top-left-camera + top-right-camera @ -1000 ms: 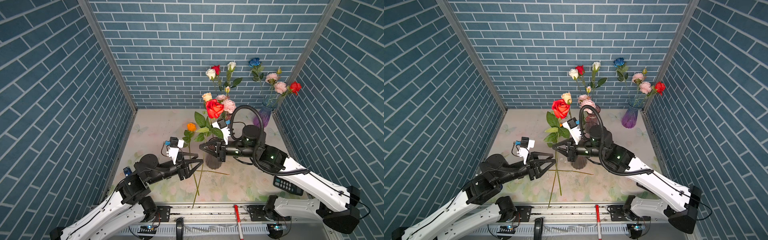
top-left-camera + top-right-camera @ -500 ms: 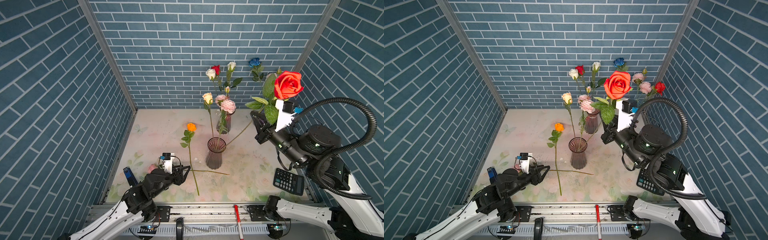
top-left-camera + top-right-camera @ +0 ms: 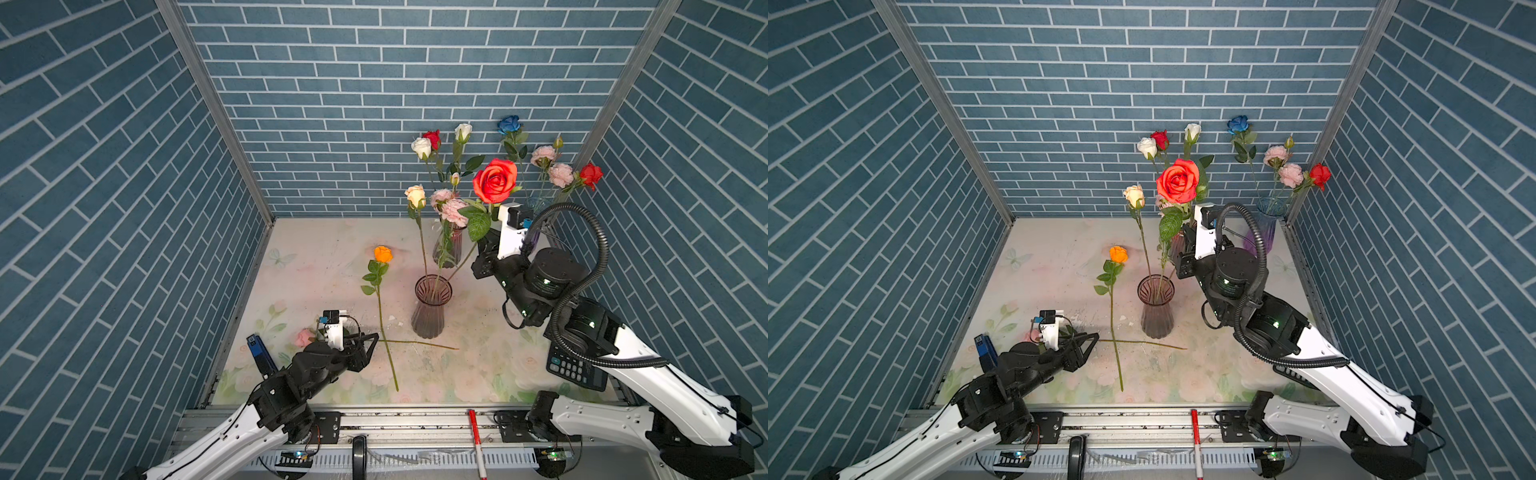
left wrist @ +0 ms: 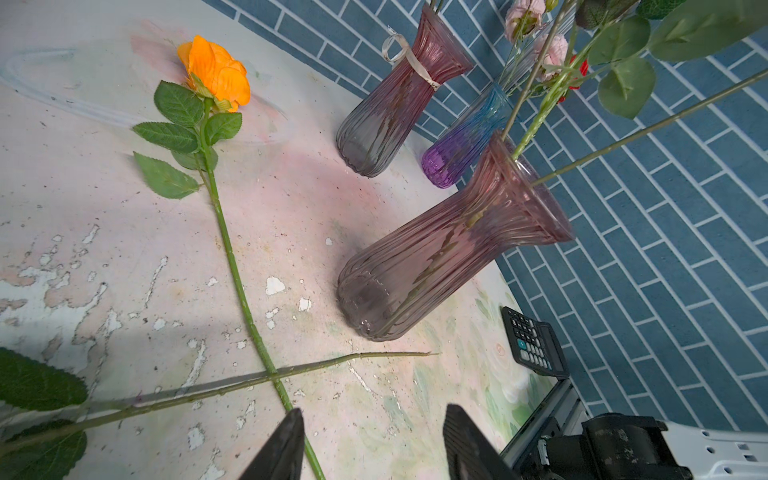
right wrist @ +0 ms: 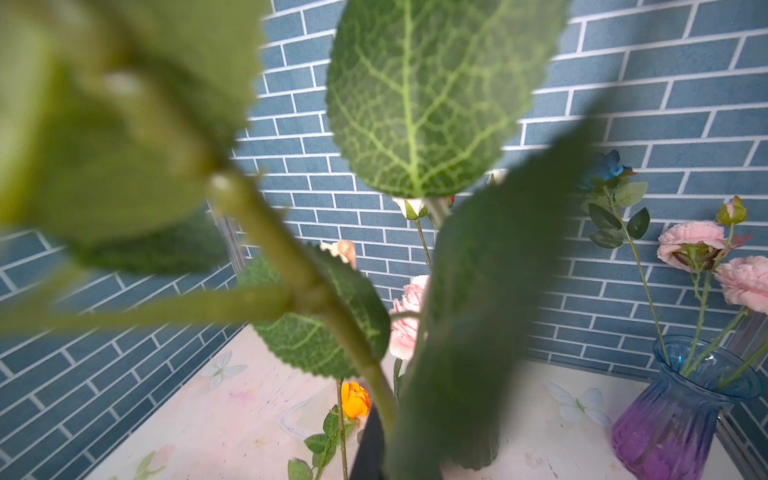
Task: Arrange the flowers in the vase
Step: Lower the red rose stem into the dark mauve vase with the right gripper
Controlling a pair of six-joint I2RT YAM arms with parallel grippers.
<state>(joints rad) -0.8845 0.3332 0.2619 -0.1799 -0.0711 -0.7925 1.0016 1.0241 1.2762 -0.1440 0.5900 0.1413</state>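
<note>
Treat the task as partly complete. Three vases stand on the table [image 3: 324, 249]. The front vase [image 3: 430, 307], near the middle of the table, is the one being filled. The rear pink vase [image 4: 390, 104], by the far edge, and the blue-purple vase [image 3: 1264, 226], in the far right corner, each carry several blooms and appear finished.

The right tool [image 3: 483, 247] is clenched on the stem of the red rose [image 3: 495, 180], above and to the right of the front vase. The stem slants down into the vase mouth. Judge this insertion as in progress: the flower is entered but not let go.

The left tool [image 4: 374, 411] is released and empty. It sits low over the table, toward the near edge and left of the front vase.

The cream rose [image 3: 415, 195] stands in the front vase.

Two flowers remain on the table:
- The orange rose [image 3: 383, 254] lies left of the front vase, bloom toward the far edge.
- A loose stem [image 4: 332, 363] crosses it just ahead of the left tool, tip toward the right edge. The left tool partly hides its bloom end in both top views.

Expect both to need placing.
</note>
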